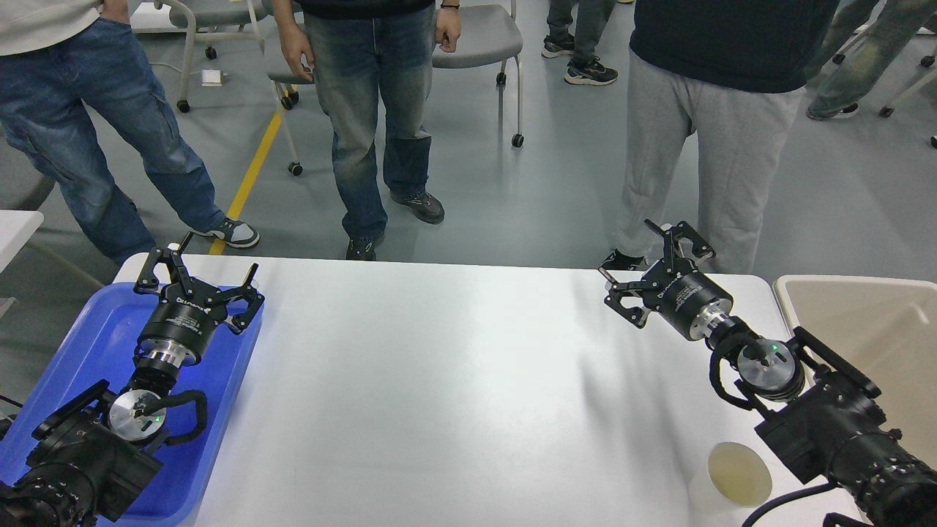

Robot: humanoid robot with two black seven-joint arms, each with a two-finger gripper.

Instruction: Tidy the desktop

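Nearby, a cup (738, 476) is seen on the desktop (454, 388) beside the right arm. Both grippers, left (199, 282) over the blue tray (80, 344) and right (654, 267) near the beige bin (864, 322), are held spread and empty.

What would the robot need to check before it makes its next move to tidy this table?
1. Something left to tidy: a paper cup stands on the desktop, near its right front edge. Ok.
2. Left gripper free: fingers spread, holding nothing, above the blue tray. Ok.
3. Right gripper free: open and empty. Ok.
4. Path to the cup: the right arm's own forearm lies right beside it, so reaching may be awkward. Cannot tell.
5. Beige bin ready: the visible inside looks empty. Ok.
6. People clear: three stand close behind the far edge. Not ok.
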